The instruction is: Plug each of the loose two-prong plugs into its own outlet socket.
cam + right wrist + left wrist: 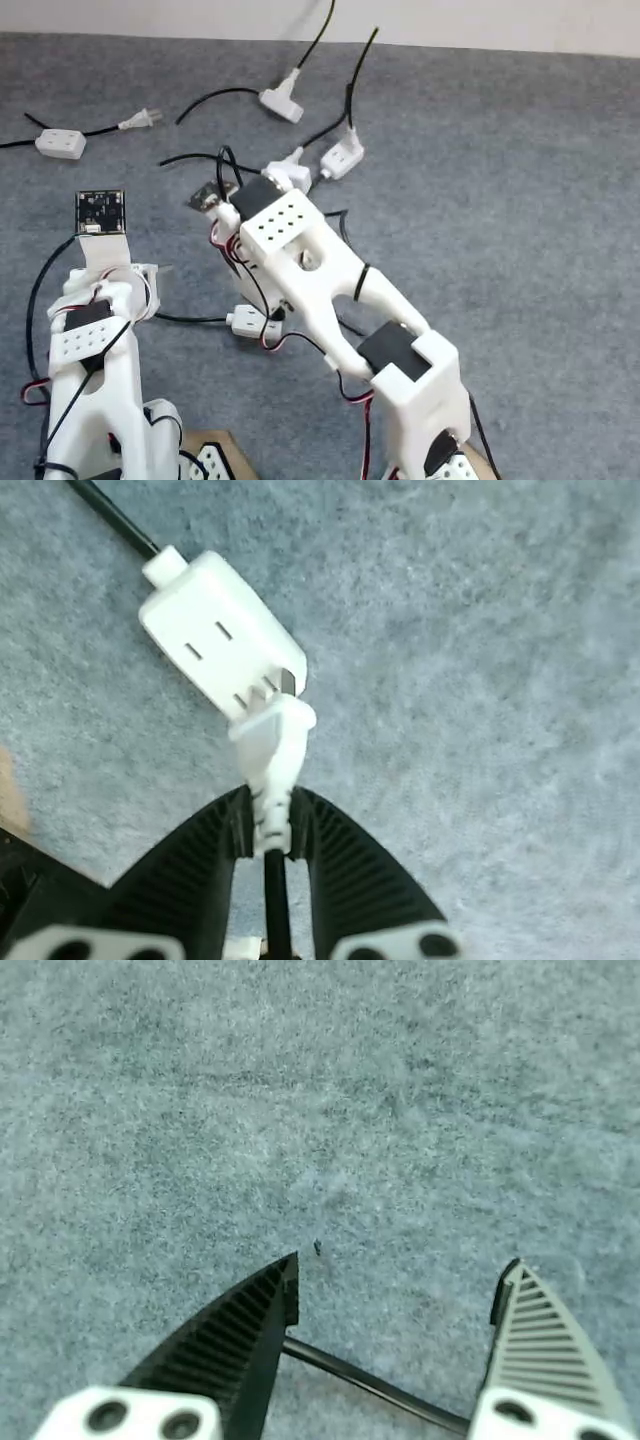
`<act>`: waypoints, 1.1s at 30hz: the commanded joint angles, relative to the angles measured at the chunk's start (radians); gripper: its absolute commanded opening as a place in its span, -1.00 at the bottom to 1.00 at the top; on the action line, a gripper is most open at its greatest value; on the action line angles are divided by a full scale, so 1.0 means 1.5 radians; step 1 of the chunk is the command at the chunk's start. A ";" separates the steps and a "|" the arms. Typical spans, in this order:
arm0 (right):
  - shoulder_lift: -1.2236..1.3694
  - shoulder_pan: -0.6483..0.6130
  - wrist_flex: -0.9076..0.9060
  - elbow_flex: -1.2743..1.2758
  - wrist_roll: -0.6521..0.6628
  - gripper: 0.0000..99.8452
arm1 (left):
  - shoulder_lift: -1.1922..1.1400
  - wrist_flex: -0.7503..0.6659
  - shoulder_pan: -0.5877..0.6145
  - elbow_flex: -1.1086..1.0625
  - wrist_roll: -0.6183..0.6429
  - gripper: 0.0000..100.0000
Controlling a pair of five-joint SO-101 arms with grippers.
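Two claws, one busy. Right claw (270, 798) is pressed together on a white two-prong plug (272, 742), pinching it at the cord end, with the cord running back between the jaws. The plug's long axis is in line with the claw, prongs leading.

Dead ahead and touching is the white outlet block (212, 632), flat on the grey counter (480, 680). The prong tips are at the block's nearest slot pair. One prong shows bare metal, so I judge it not seated; can't tell depth. The block lies skewed to the plug's axis and nothing pins it, so an off-axis push would likely shove it away.

Left claw (400, 1263) is spread, holding nothing, over bare counter. A black cable (370, 1385) crosses beneath its fingers. It's well apart from the action, so the right arm is nearer.

High view adds the rest:
- second outlet block (60, 143) far left, with a loose plug (140, 120) near it
- back plug (282, 103)
- fourth plug (250, 322) beside the right arm
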State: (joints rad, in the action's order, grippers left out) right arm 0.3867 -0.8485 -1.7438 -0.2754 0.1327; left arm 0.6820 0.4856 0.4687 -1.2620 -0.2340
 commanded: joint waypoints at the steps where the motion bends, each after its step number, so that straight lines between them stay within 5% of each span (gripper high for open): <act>1: -0.042 -0.024 -0.015 0.022 -0.009 -0.98 | 0.002 -0.010 -0.002 0.007 -0.005 -0.37; 17: -0.080 -0.004 -0.015 0.030 0.006 -0.98 | 0.002 -0.006 -0.013 0.024 -0.003 -0.37; 24: -0.165 0.101 0.078 0.068 0.111 -0.98 | -0.010 0.239 -0.055 0.207 0.027 -0.36; 33: -0.293 0.054 0.259 0.361 0.178 -0.98 | -0.323 0.387 -0.106 0.463 0.030 -0.37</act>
State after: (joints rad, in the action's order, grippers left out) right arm 0.0107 -0.7472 -1.3802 0.2064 0.3613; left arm 0.3644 1.0088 0.3276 -0.7204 -0.2018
